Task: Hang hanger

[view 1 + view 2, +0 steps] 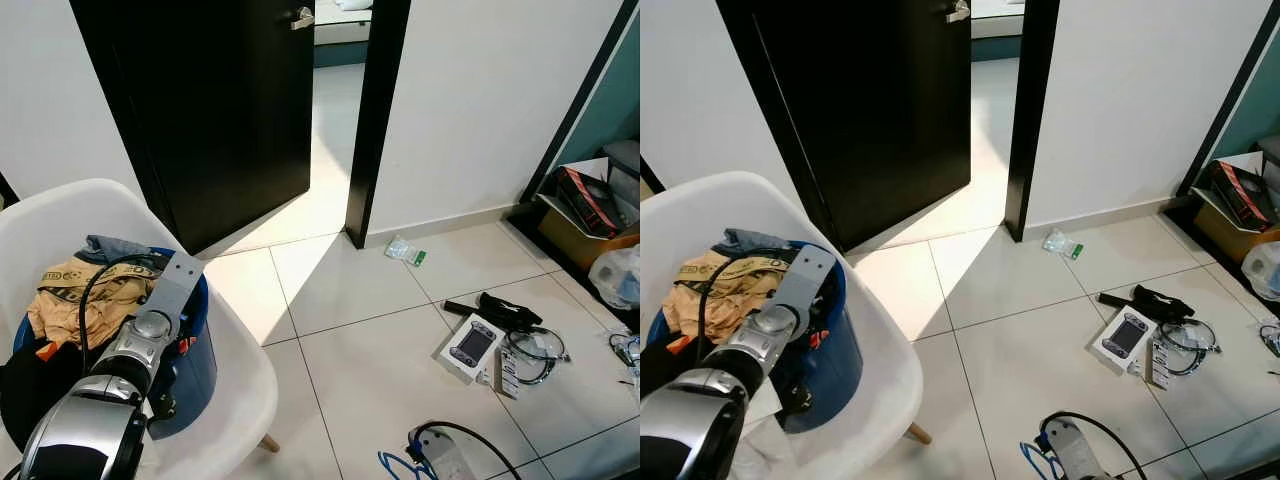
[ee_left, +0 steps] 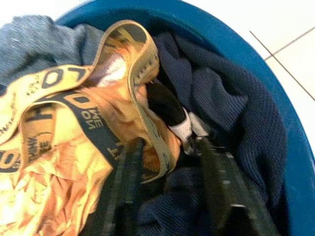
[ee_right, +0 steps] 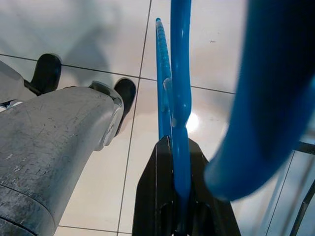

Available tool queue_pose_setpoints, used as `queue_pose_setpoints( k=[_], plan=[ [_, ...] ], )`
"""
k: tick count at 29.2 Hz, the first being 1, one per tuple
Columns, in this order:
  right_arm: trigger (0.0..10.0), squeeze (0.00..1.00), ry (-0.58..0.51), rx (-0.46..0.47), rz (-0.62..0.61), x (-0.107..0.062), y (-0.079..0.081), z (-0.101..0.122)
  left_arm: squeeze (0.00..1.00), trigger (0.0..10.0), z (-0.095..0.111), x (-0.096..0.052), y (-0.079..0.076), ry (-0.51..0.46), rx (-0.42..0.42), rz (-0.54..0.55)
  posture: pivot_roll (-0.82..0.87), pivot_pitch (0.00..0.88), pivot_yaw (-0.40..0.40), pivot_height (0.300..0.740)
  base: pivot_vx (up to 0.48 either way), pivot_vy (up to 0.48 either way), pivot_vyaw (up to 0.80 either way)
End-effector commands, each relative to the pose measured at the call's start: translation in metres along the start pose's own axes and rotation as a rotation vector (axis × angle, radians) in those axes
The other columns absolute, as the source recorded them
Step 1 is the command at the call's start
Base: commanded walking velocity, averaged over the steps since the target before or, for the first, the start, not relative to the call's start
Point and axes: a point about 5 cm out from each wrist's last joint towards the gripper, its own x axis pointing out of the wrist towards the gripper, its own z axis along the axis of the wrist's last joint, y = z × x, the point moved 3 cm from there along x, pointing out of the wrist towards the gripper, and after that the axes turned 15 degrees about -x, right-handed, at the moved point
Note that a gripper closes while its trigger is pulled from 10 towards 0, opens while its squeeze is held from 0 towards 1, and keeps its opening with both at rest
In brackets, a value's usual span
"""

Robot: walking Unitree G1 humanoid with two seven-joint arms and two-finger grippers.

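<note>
A blue laundry basket [image 1: 200, 360] full of clothes sits on a white chair [image 1: 240, 400] at my left. My left arm [image 1: 150, 325] reaches down into it. In the left wrist view my left gripper [image 2: 170, 143] is open over the pile, one finger on an orange garment [image 2: 59, 147] with a printed band, the other on navy cloth [image 2: 221, 98]. A small black and white piece [image 2: 174, 118] lies just beyond the tips. My right gripper [image 3: 172, 145] is shut on a blue plastic hanger [image 3: 179, 73], held low over the floor tiles; the hanger [image 1: 397, 465] also shows at the bottom of the left eye view.
A black door [image 1: 220, 100] stands ajar ahead, with a lit tiled room beyond. On the floor to the right lie a boxed handheld console [image 1: 472, 345], black cables [image 1: 530, 350] and a plastic wrapper [image 1: 405, 252]. Boxes and bags [image 1: 590, 210] crowd the right wall.
</note>
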Motion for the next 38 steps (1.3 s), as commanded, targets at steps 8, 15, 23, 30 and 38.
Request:
queue_pose_setpoints(
  k=[8, 15, 23, 30, 38],
  plan=[
    [10.0, 0.00, -0.006, -0.002, -0.006, -0.001, 0.000, -0.002, 0.00, 0.0, -0.033, -0.005, 0.017, 0.090, 0.063, 0.048, -0.13, 0.100, 0.003, 0.740, 0.000, 0.000, 0.00],
    [10.0, 0.00, -0.009, 0.000, -0.010, 0.000, -0.001, 0.000, 0.00, 0.0, -0.027, -0.005, 0.027, 0.059, 0.050, 0.083, -0.13, 0.092, 0.004, 0.740, 0.000, 0.000, 0.00],
    [10.0, 0.00, -0.018, -0.002, -0.017, 0.000, -0.003, 0.005, 0.00, 0.0, 0.037, -0.002, 0.047, -0.143, -0.191, 0.137, -0.10, 0.068, 0.005, 0.740, 0.000, 0.000, 0.00],
    [10.0, 0.00, -0.025, -0.005, -0.020, 0.001, -0.004, 0.009, 0.00, 0.0, 0.066, -0.006, 0.064, -0.233, -0.390, 0.159, -0.09, 0.048, 0.009, 0.740, 0.000, 0.000, 0.00],
    [10.0, 0.00, -0.031, -0.012, -0.024, 0.001, -0.006, 0.013, 0.00, 0.0, 0.100, -0.012, 0.084, -0.329, -0.752, 0.131, -0.07, 0.027, 0.008, 0.740, 0.000, 0.000, 0.00]
  ],
)
